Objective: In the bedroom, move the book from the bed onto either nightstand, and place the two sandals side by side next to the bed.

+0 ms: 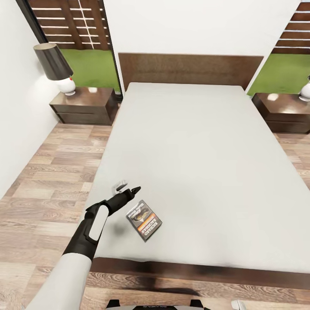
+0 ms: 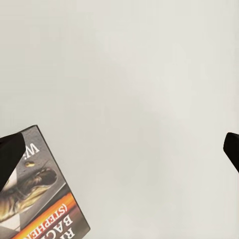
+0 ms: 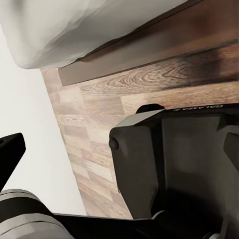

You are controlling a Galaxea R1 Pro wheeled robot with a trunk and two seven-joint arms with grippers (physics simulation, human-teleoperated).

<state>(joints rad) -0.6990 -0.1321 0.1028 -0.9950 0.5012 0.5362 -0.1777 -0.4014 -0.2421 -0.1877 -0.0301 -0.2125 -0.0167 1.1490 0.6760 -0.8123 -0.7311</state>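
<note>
A: Left pincer (image 1: pixel 128 190) is over the light-grey mattress of the big dark-framed bed (image 1: pixel 202 150), near the foot edge. Jaws spread wide, nothing between them. In the left wrist view one black fingertip (image 2: pixel 9 157) overlaps the book's corner and the other (image 2: pixel 232 149) sits at the far edge.

B: Book?

A: Small thin paperback with dark cover, oval picture and orange band (image 1: pixel 144 220) lies flat on the mattress, just beside the pincer, toward the foot edge. Can't tell if the fingertip touches it.

B: Right pincer?

A: Two black fingertips show in its wrist view, one against the white wall, the other against my own dark body. Opening: can't tell.

B: Nightstands?

A: Two low dark brown glossy cabinets flank the headboard, left (image 1: pixel 84 105) and right (image 1: pixel 282 112). Left one carries a white-based lamp with dark shade (image 1: pixel 56 66).
</note>
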